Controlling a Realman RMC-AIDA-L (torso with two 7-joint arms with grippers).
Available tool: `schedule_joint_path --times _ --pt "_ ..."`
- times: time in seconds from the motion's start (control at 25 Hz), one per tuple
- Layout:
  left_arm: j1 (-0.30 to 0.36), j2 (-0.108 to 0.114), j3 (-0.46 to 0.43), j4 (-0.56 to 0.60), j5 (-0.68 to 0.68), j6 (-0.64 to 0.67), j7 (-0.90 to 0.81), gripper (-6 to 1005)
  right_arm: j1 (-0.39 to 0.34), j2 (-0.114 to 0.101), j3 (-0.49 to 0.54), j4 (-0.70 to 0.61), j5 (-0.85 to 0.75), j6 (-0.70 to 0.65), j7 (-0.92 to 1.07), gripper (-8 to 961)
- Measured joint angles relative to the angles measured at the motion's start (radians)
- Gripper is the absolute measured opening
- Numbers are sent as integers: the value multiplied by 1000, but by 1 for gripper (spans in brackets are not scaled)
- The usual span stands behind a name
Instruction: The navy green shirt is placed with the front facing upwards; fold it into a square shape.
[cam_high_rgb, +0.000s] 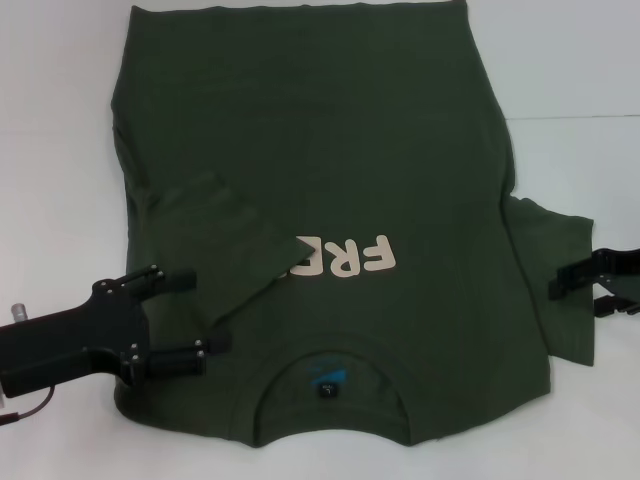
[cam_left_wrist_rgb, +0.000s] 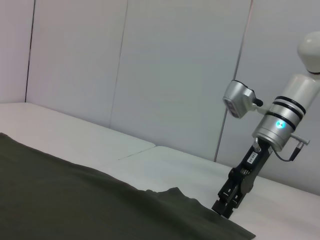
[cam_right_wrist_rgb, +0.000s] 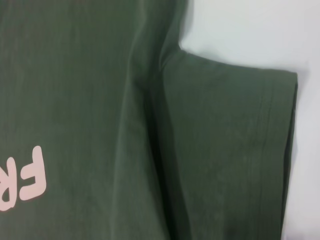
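The navy green shirt lies flat on the white table, front up, with its collar nearest me. Its left sleeve is folded in over the chest and hides part of the off-white print. My left gripper hovers open at the shirt's near left shoulder, holding nothing. Out at the right, the other sleeve is spread flat, and my right gripper is over its outer edge, open. In the left wrist view that right gripper points down at the sleeve's edge. The right wrist view shows the flat sleeve.
White table surface surrounds the shirt, with bare room on the left and far right. A pale wall stands behind the table.
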Motion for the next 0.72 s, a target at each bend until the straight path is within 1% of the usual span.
schedule_joint_path --times 0.72 --pt "0 -2 0 0 -2 -1 4 936 3 6 0 13 8 9 3 771"
